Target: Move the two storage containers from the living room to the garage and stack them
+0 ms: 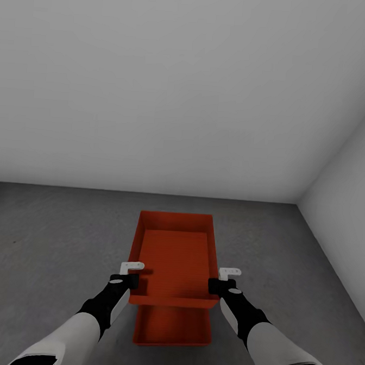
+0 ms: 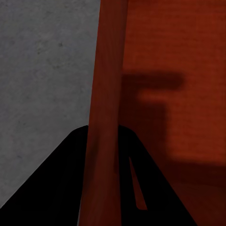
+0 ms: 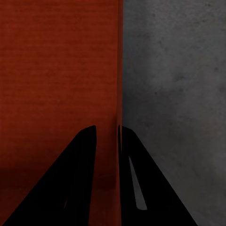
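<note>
The upper container [image 1: 174,258] hangs between both tools, over the lower container [image 1: 172,326] on the garage floor [image 1: 48,238]. The left tool [image 1: 126,276] and right tool [image 1: 223,283] each pinch a side wall. Stacking is in hand; next, lower it squarely, then release.

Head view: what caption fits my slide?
Both grippers hold a red container above another on the garage floor.

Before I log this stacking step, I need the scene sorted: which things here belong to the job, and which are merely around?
Part of the job:
- upper container, its side walls pinched by the left gripper and right gripper
- lower container, beneath it
- concrete floor

Merely around:
- white back wall
- side wall
</note>
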Controlling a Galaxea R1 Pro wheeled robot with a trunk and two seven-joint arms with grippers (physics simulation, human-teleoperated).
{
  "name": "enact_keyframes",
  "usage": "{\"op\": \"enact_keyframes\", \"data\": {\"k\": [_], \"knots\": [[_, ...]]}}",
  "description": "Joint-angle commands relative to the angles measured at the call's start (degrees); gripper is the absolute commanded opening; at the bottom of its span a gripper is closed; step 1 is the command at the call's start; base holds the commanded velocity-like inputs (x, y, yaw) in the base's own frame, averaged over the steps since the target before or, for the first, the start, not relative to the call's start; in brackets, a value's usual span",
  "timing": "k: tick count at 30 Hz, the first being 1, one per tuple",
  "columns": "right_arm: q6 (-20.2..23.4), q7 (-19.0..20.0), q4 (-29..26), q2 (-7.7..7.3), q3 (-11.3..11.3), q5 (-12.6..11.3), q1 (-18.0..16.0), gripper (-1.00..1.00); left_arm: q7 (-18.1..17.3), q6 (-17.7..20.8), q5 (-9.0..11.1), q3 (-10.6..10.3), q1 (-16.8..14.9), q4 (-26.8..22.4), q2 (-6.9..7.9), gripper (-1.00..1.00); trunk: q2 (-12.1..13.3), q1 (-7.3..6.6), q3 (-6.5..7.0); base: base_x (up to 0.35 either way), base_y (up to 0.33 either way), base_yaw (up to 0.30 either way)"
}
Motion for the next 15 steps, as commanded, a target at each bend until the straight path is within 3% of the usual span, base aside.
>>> {"op": "enact_keyframes", "data": {"k": [1, 15], "knots": [[0.3, 0.1, -0.1, -0.01, 0.1, -1.3, 0.0, -1.00, 3.5, 0.5, 1.9, 2.2, 0.0, -3.0, -0.07, -1.00, -0.4, 0.23, -0.23, 0.000, 0.000, 0.000], [0.3, 0.1, -0.1, -0.06, 0.1, -1.3, 0.0, -1.00, 3.5, 0.5, 1.9, 2.3, 0.0, -3.1, -0.07, -1.00, -1.2, 0.66, -0.59, 0.000, 0.000, 0.000]]}}
